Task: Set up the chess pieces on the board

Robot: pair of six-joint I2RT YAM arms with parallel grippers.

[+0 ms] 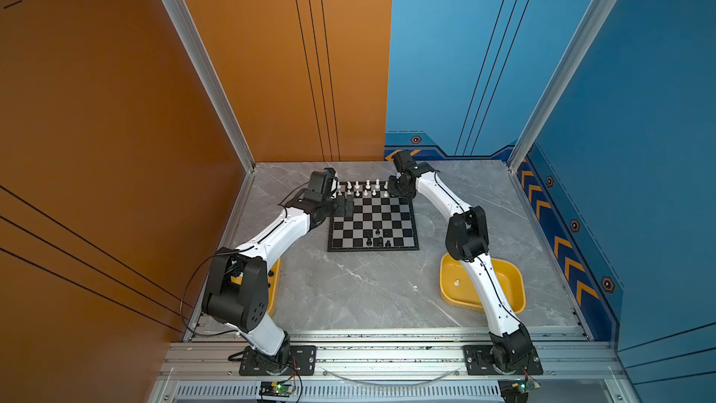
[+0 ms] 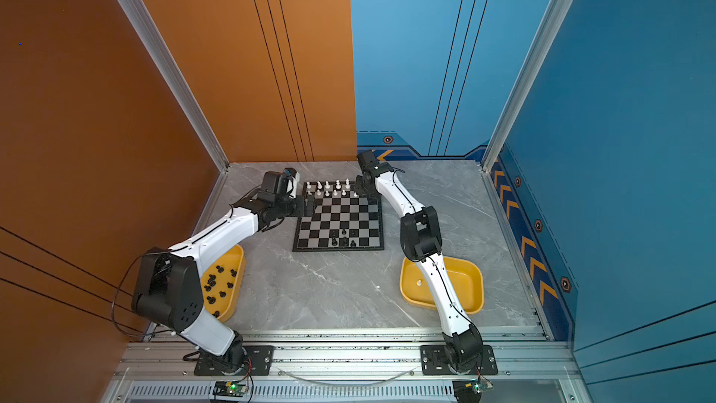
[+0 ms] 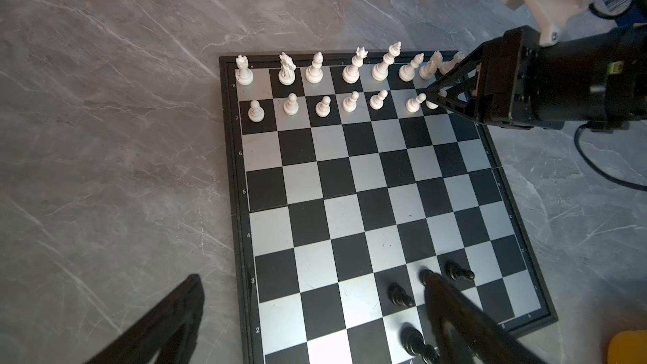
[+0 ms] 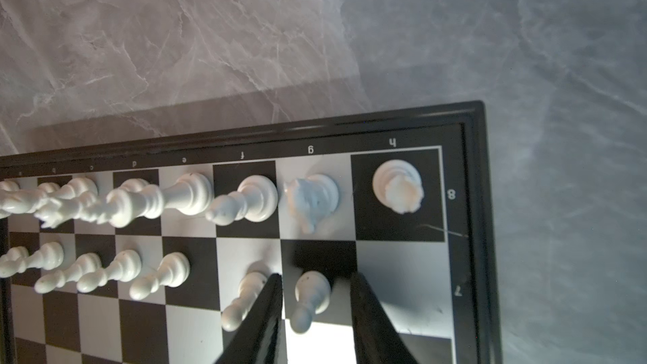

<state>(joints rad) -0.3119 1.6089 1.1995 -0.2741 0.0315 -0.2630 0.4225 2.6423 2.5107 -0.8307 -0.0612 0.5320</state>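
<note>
Grey marble tabletop (image 1: 368,288) fills the cell between orange and blue walls. Nearest, the left yellow tray (image 2: 236,261) holds scattered black chessmen (image 2: 217,284), and the right yellow tray (image 1: 511,281) holds a lone white piece (image 1: 457,283). On the chessboard (image 1: 374,219), a few black pieces (image 1: 377,240) stand on the near rows. The left gripper (image 1: 345,206) hovers wide open and empty over the board's left edge. Farthest, white chessmen (image 1: 366,186) fill the two far rows except the rightmost pawn square (image 4: 399,267). The right gripper (image 4: 315,276) stands slightly parted around a white pawn (image 4: 311,292), clear of it on both sides. A pawn placement looks nearly finished; the next move calls for a straight lift clear of its neighbours, then fetching the lone white piece.
</note>
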